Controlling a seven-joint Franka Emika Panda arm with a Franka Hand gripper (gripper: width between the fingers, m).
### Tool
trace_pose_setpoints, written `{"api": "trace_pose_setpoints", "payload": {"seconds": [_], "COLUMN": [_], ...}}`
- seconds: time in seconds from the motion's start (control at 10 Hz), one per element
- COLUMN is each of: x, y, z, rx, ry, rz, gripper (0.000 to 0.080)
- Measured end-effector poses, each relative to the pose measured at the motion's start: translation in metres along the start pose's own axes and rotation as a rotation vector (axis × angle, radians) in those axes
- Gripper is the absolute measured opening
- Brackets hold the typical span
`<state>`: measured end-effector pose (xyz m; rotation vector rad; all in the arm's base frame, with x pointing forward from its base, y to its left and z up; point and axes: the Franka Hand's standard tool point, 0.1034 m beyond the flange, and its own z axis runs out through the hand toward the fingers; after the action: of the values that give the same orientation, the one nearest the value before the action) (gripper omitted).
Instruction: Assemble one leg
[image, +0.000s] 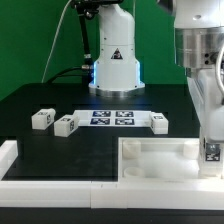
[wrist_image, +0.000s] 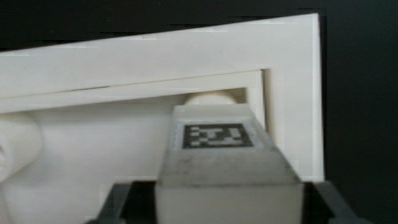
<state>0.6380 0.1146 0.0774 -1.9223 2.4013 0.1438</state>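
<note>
My gripper (image: 211, 150) is shut on one leg (wrist_image: 217, 165), a small white block with a black-and-white tag on its face. It holds the leg upright over the near right corner of the large white tray-like part (image: 160, 160). In the wrist view the gripper (wrist_image: 217, 208) has dark fingers (wrist_image: 125, 205) on both sides of the leg, whose far end sits right at a round corner socket (wrist_image: 214, 100) of the tray-like part (wrist_image: 143, 75). I cannot tell if it is seated. Three other legs lie on the black table: two on the exterior view's left (image: 41, 119) (image: 65, 125), one to the right (image: 158, 122).
The marker board (image: 112, 118) lies flat in the middle of the table, between the loose legs. A white raised border (image: 10, 155) runs along the front and left edge of the table. The arm's base (image: 113, 65) stands at the back.
</note>
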Motion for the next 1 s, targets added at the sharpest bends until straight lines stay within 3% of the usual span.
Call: {"api": "trace_pose_setpoints", "payload": {"seconds": [0.1, 0.3, 0.5, 0.6, 1.0], "x": [-0.0014, -0.0021, -0.0023, -0.0025, -0.004], "y": [0.0004, 0.0007, 0.0006, 0.0008, 0.0039], "z": [0.0001, 0.0002, 0.0001, -0.0003, -0.0023], "rx": [0.0, 0.0, 0.0, -0.003, -0.04], "ry": [-0.002, -0.002, -0.002, -0.001, -0.004], "rz": [0.031, -0.047, -0.112, -0.292, -0.75], "gripper": [0.0291, 0.0597, 0.064, 0.064, 0.0649]}}
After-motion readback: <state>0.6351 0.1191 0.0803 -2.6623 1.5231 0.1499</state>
